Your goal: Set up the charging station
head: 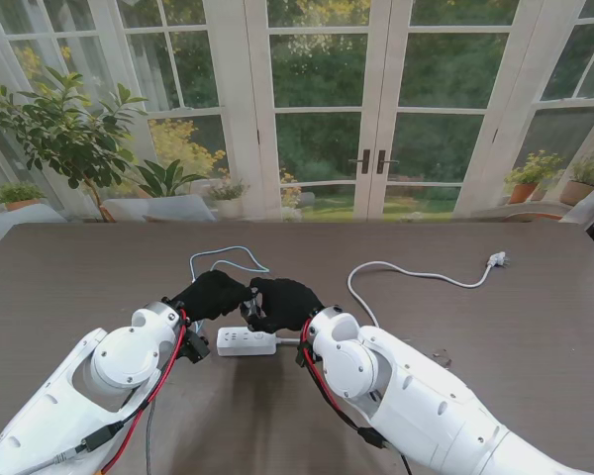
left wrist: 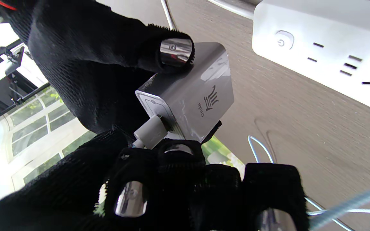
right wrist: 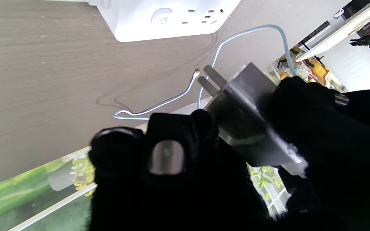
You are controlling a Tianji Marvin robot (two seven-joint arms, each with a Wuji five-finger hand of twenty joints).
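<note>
Grey metal, the charger (left wrist: 193, 96) sits off the surface, pinched between both gloved hands above the white power strip (head: 247, 342). The left hand (head: 210, 294) and right hand (head: 283, 302) both have fingers (left wrist: 175, 51) clenched on it, prongs (right wrist: 211, 80) bare, white cable plug (left wrist: 149, 132) inserted.

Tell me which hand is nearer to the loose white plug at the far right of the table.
Right. The right hand sits mid-table, on the side toward the white plug. The left hand is just beyond it, farther from the plug. Neither touches it.
</note>
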